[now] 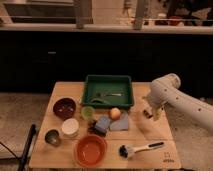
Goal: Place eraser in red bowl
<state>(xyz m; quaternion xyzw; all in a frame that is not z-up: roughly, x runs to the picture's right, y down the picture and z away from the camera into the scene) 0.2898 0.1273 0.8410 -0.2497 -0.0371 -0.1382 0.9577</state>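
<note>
1. A wooden tabletop fills the lower middle of the frame, with a dark wall of cabinets behind it.
2. The white arm comes in from the right edge and bends down over the right part of the tabletop.
3. The claw hangs at the arm's tip, right of centre, just above the wood. Its fingers are spread wide, and a small dark object can be made out between them.
4. The eraser is a tiny dark block lying on the tabletop near the middle, against the lower left edge of a blue pad. It is well to the left of the claw.
5. The red bowl sits at the bottom edge of the tabletop, just below the eraser and apart from it. The bowl looks empty.
6. A green tray stands at the top centre of the tabletop, with a slim metal utensil lying inside it.
7. A maroon bowl sits at the left. Below it is a white cup, and a metal cup lies lower left of that.
8. A green cup stands just below the tray's left corner.
9. An orange ball rests right of the green cup, at the top of a grey cloth that lies beside the blue pad.
10. A brush lies at the lower right, dark head to the left, pale handle pointing right, below the claw.
</note>
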